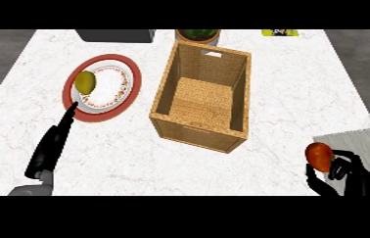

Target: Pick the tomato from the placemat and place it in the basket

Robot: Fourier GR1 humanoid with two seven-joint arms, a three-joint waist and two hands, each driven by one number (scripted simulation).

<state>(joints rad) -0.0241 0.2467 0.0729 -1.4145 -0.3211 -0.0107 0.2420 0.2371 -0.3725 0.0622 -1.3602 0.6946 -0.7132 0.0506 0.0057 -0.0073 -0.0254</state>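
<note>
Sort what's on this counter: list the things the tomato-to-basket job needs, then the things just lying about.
Job:
tomato, held in the right hand
basket
placemat

Lying about:
plate with a yellow-green fruit
potted plant
dark box
yellow packet
left hand, fingers straight, touching the plate's rim

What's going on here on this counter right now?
The right robot hand is curled around a red-orange tomato, holding it at the view's lower right by the grey placemat. The wicker basket stands in the middle with nothing inside it. The left robot hand stretches, fingers straight, toward a plate carrying a yellow-green fruit; whether it touches the rim is unclear.
</note>
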